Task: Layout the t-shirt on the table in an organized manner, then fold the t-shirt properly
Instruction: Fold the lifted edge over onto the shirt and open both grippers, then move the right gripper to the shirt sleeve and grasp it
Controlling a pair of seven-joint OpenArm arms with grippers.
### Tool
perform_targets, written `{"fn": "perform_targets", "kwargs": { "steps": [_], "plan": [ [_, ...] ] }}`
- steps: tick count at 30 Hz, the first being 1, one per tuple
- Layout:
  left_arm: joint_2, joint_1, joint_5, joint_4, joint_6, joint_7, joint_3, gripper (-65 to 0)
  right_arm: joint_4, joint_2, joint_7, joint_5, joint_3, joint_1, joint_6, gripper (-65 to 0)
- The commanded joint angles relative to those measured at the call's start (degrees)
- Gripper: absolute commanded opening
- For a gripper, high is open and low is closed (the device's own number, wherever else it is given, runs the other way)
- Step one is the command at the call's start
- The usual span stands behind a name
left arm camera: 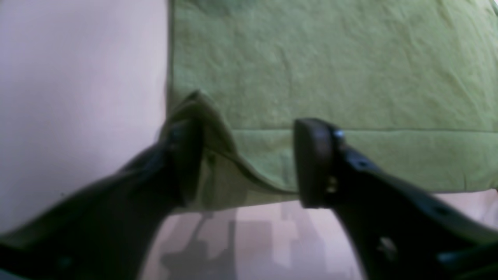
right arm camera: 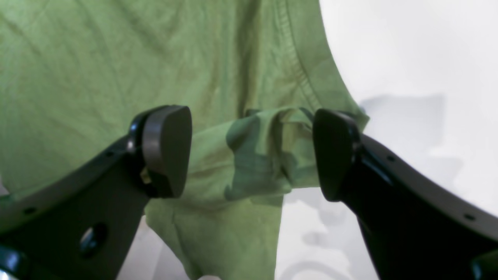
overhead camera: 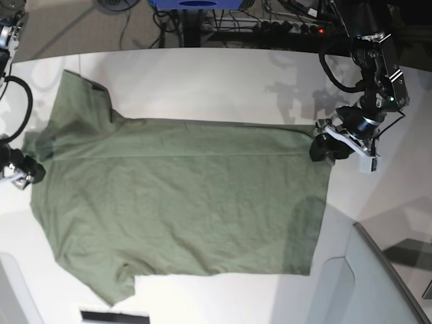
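Observation:
The olive-green t-shirt lies spread flat on the white table, its sleeves toward the left of the base view. At the shirt's right edge, my left gripper stands open. In its wrist view the left gripper has a raised corner of the t-shirt leaning against one finger, with a wide gap to the other. My right gripper is at the shirt's left edge. Seen from the wrist, the right gripper is open too, a bunched fold of the t-shirt loose between its jaws.
A grey raised panel takes up the near right corner and another pale panel the near left. A dark strip lies at the front edge. Cables and a blue object sit beyond the table's far edge.

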Motion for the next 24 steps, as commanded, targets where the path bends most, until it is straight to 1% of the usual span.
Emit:
{"fn": "perform_targets", "kwargs": {
  "steps": [1,3,4,6,7,8,10,12,14,15,16,17,18,21,24],
  "plan": [
    [-0.6,-0.9,-0.9,1.3,-0.4,-1.7,-0.4,-19.3,1.7,1.5,1.0,1.3,0.5,0.8,0.1,-20.7],
    [-0.8,-1.0,-1.1,1.4,-0.4,-1.8,-0.5,-15.8,5.5,1.4,0.6,1.4,0.6,-1.5,0.1,-22.7],
    [-1.6,-0.8,-1.4,1.4,-0.4,-1.8,-1.2,-14.8,8.4,1.3,0.7,1.4,0.6,-3.0,0.1,-23.3],
    [-2.1,-0.3,-1.5,2.5,-0.4,-1.8,-3.6,-14.3,16.4,0.6,1.1,1.4,0.6,-8.3,0.1,-23.1],
    [-2.1,0.0,-1.5,3.2,-0.5,-1.8,-5.0,-14.3,20.5,-0.6,1.1,1.4,1.3,-10.6,0.1,-23.1],
    [-2.1,1.2,-1.5,4.1,-0.5,-1.8,-7.3,-14.3,24.7,-2.1,0.8,1.4,3.9,-13.6,0.1,-23.0],
    [-2.1,3.1,-1.5,6.6,-0.7,-1.8,-11.6,-14.3,31.7,-6.6,0.6,1.1,9.2,-19.0,0.1,-22.8],
    [-2.1,5.6,-1.5,9.2,-0.7,-1.8,-15.1,-14.3,35.1,-10.1,0.5,0.9,12.6,-23.2,0.1,-22.8],
    [-2.1,8.5,-1.5,11.6,-0.9,-1.8,-17.3,-14.5,35.4,-11.8,0.8,0.8,13.8,-25.9,0.1,-22.8],
    [-2.1,10.1,-1.5,12.4,-1.8,-1.8,-18.0,-14.6,35.2,-12.3,1.0,0.8,13.8,-26.9,0.1,-22.8],
    [-2.1,11.8,-1.5,13.1,-3.8,-1.8,-18.5,-14.6,35.0,-12.5,0.9,0.8,13.8,-27.8,0.1,-22.8],
    [-2.1,13.3,-1.5,13.8,-6.5,-1.8,-18.6,-14.8,34.4,-13.0,0.9,0.8,13.8,-28.5,0.1,-22.8],
    [-2.1,14.3,-1.5,14.1,-7.0,-1.8,-18.7,-14.8,33.9,-13.3,1.0,0.8,13.9,-28.9,0.1,-22.8],
    [-1.9,17.2,-1.5,14.0,-7.0,-1.8,-18.8,-14.8,31.1,-13.6,0.9,0.8,14.4,-29.1,0.1,-22.8],
    [-0.5,17.9,-1.4,13.8,-7.0,-1.8,-18.8,-14.8,26.4,-13.6,1.0,0.8,14.3,-29.2,0.1,-23.0]
  ]
}}
